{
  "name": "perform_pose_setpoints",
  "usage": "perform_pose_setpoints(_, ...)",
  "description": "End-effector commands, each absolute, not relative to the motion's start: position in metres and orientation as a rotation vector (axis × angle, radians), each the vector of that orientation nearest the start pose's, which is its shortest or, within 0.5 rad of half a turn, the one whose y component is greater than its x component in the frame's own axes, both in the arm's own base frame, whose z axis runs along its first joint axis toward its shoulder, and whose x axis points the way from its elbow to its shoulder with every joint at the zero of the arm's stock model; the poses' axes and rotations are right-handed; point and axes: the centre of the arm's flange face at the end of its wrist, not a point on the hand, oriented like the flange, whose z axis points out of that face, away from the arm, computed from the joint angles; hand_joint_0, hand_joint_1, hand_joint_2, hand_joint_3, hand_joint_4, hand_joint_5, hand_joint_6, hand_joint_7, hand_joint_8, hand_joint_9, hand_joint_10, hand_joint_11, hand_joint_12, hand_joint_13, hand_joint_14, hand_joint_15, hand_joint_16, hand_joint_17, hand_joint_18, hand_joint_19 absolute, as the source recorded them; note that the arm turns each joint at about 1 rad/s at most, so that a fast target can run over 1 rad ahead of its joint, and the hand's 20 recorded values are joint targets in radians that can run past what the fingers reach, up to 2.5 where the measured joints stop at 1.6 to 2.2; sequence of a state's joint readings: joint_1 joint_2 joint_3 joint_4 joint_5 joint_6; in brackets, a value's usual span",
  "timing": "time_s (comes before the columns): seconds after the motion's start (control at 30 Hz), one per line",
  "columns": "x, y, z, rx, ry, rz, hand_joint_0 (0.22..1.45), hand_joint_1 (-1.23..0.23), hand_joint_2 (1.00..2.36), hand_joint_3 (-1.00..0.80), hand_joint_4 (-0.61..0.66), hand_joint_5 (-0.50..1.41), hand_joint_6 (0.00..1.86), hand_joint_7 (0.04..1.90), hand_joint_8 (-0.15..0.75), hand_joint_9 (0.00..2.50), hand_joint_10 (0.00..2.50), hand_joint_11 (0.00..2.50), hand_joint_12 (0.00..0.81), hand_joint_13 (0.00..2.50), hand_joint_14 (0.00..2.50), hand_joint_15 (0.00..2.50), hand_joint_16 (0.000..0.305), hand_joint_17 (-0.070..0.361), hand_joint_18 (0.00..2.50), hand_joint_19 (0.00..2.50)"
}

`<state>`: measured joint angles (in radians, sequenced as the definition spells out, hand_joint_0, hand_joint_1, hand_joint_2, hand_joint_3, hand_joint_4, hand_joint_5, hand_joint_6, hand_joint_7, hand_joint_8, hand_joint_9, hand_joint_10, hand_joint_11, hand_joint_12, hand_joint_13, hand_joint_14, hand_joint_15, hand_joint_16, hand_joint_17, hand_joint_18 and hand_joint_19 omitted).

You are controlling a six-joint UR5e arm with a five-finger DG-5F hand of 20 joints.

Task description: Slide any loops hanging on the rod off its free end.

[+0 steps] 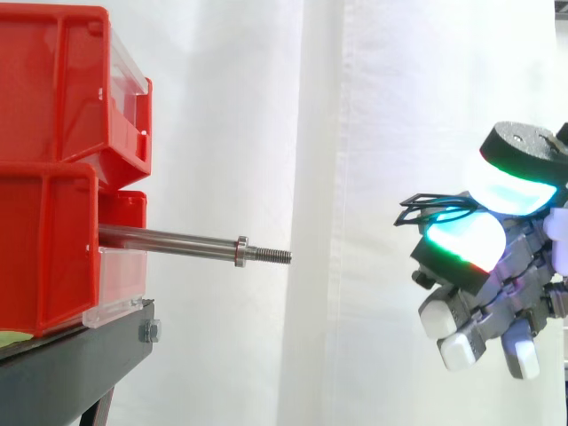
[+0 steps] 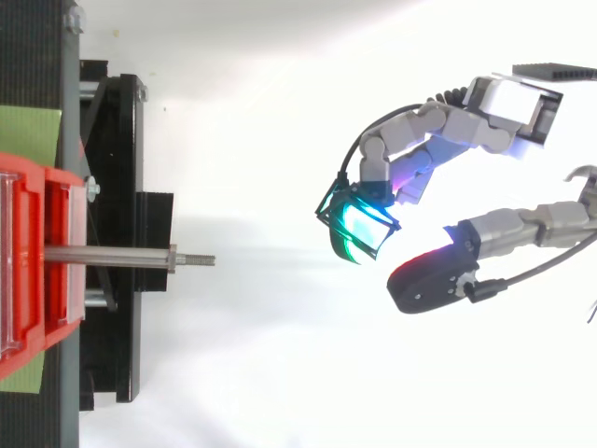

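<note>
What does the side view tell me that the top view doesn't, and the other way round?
Side view: the red bins are stacked one above the other, and the hand is at about the rod's height. Top view: sideways, the hand lies roughly on the rod's line. Both: the rod carries no loop, and the hand is well clear of its free end.
</note>
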<state>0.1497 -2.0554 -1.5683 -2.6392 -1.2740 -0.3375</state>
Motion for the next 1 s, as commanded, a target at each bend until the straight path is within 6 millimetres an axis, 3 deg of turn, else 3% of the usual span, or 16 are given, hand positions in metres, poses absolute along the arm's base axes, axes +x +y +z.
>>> perform_pose_setpoints(0.0, 0.659, -0.063, 0.27, 1.035, 1.244, 0.854, 0.59, -0.58, 1.01, -0.13, 0.06, -0.11, 0.83, 1.21, 0.351, 0.9, 0.0, 0.08, 0.343, 0.91, 0.0, 0.14, 0.054, 0.121, 1.02, 0.44)
perform_pose_setpoints(0.17, 0.662, -0.061, 0.282, 1.044, 1.258, 0.842, 0.58, -0.72, 1.01, -0.04, 0.08, -0.13, 0.87, 1.14, 0.37, 0.88, 0.0, 0.12, 0.364, 0.91, 0.0, 0.13, 0.057, 0.127, 1.05, 0.4)
perform_pose_setpoints(0.4, 0.669, -0.06, 0.297, 1.046, 1.247, 0.836, 0.64, -0.82, 1.02, -0.08, -0.05, -0.17, 0.9, 1.13, 0.32, 0.82, 0.01, 0.17, 0.323, 0.87, 0.01, 0.16, 0.048, 0.109, 0.95, 0.42)
perform_pose_setpoints(0.67, 0.669, -0.059, 0.298, 1.049, 1.25, 0.832, 0.67, -0.82, 1.02, -0.24, -0.01, -0.18, 0.9, 1.09, 0.309, 0.8, 0.01, 0.16, 0.318, 0.86, 0.01, 0.16, 0.046, 0.104, 0.93, 0.44)
perform_pose_setpoints(0.97, 0.673, -0.058, 0.31, 1.055, 1.26, 0.826, 0.61, -0.69, 1.01, -0.37, 0.06, -0.15, 0.87, 1.15, 0.321, 0.84, 0.0, 0.15, 0.316, 0.87, 0.01, 0.17, 0.046, 0.104, 0.93, 0.47)
